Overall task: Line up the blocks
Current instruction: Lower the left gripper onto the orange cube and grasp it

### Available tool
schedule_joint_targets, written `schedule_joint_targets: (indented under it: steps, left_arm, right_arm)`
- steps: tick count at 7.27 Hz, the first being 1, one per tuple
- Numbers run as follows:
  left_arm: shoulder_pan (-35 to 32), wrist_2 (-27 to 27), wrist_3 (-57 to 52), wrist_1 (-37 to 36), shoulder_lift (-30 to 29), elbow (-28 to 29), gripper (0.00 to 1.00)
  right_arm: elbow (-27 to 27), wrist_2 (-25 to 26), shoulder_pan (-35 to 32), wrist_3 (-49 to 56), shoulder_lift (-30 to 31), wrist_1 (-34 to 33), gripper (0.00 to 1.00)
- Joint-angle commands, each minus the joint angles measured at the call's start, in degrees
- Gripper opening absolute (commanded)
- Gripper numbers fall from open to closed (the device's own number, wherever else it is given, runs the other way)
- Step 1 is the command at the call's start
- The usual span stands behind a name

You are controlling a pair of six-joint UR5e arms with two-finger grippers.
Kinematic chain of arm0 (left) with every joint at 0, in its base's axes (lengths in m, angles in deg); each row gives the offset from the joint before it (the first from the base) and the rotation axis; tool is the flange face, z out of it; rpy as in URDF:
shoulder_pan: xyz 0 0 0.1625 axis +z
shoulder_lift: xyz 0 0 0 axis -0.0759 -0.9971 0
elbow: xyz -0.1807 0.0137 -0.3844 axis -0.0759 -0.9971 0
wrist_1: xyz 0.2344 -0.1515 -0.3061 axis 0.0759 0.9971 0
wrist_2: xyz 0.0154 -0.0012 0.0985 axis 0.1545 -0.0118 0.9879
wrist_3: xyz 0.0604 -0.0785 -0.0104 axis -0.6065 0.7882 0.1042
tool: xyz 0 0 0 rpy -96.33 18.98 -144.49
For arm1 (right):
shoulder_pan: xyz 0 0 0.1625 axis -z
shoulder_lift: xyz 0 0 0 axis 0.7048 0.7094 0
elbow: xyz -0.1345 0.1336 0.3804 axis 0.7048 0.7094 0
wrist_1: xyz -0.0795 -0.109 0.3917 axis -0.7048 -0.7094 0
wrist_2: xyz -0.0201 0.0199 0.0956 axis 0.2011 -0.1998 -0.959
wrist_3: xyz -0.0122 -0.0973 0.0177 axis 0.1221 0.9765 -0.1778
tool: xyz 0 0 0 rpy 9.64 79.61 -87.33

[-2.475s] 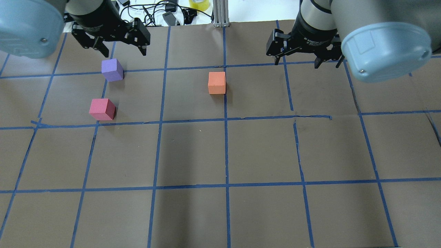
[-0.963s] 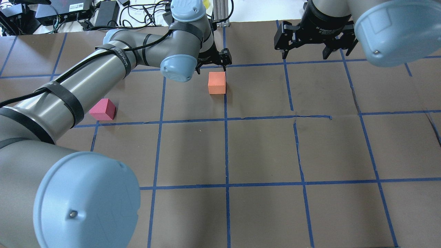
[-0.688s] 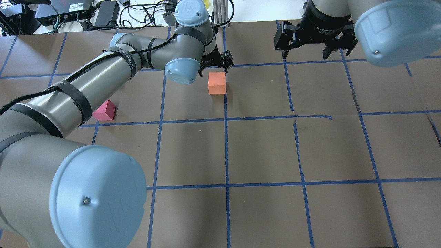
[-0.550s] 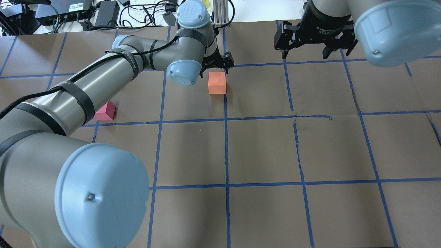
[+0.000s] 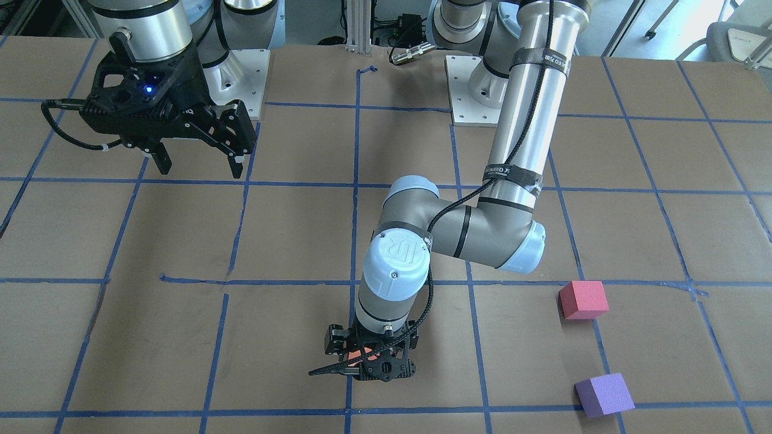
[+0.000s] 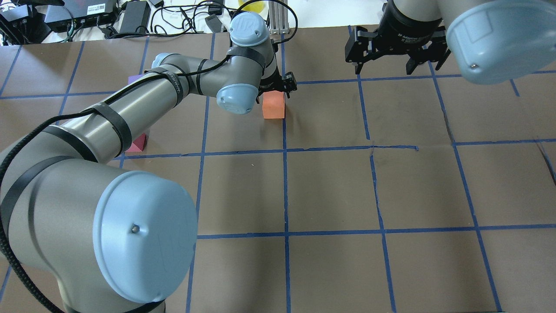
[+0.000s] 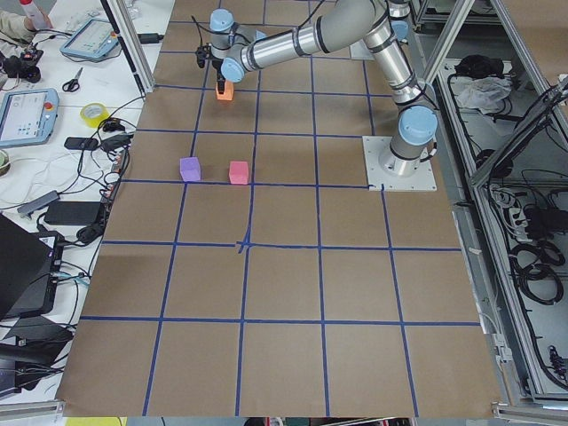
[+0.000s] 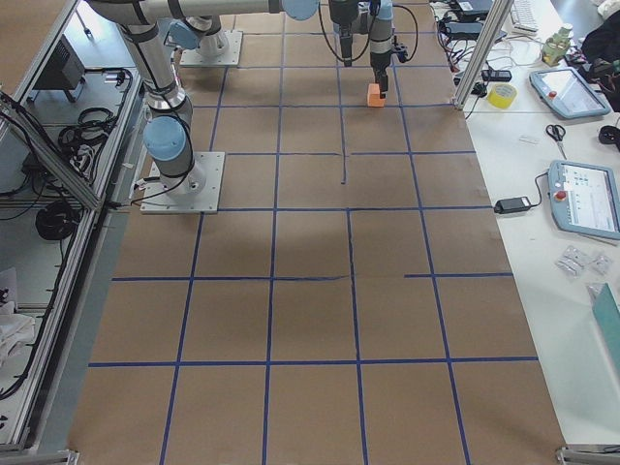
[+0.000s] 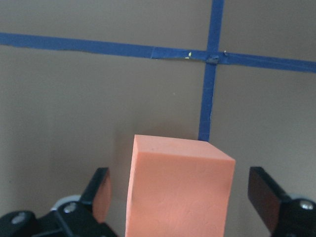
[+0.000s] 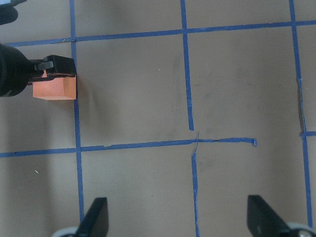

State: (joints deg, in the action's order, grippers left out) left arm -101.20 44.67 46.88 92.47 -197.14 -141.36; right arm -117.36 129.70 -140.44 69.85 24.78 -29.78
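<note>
The orange block [image 6: 273, 107] sits on the brown table beside a blue tape line. My left gripper [image 6: 274, 88] is open and lowered over it, one finger [image 9: 101, 191] on each side with a gap to the block [image 9: 178, 190]. The front-facing view shows the gripper [image 5: 374, 361] almost covering the block. The pinkish-red block [image 5: 582, 299] and the purple block [image 5: 604, 395] sit apart on the robot's left; in the overhead view my left arm hides most of both. My right gripper [image 6: 393, 65] is open and empty, hovering at the far right.
Blue tape lines [image 6: 286, 191] grid the brown table [image 6: 330, 187]. Cables and power bricks [image 6: 130, 13] lie beyond the far edge. My left arm [image 6: 143, 100] stretches across the left half. An aluminium post [image 6: 278, 15] stands at the far middle.
My left arm swung from above the purple block over to the orange block and lowered, so its open fingers now straddle it. The right gripper barely moved. The blocks have not moved.
</note>
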Motion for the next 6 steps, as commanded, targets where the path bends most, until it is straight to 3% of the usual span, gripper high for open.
schedule_joint_targets:
  steps: [1,3,4,5,6]
  left_arm:
    - [-0.27,3.12,0.45,0.10,0.02,-0.10,0.85]
    - [-0.54,2.79,0.19,0.19,-0.07,-0.28,0.57]
    - [-0.54,2.88,-0.51,0.19,0.19,-0.28,0.26]
    - [-0.45,2.97,-0.61,0.28,1.15,-0.02,0.13]
    - [-0.01,2.97,-0.78,1.15,2.82,0.42,0.13]
  right_arm:
    - [0.00,-0.06,0.00,-0.02,-0.05,-0.05,1.00]
    - [0.00,-0.15,-0.09,-0.11,0.04,-0.05,1.00]
    - [-0.09,-0.15,0.00,-0.11,0.04,-0.05,1.00]
    - [-0.09,-0.15,-0.09,-0.11,0.04,0.04,1.00]
    - [-0.09,-0.15,-0.09,-0.11,0.04,0.04,1.00]
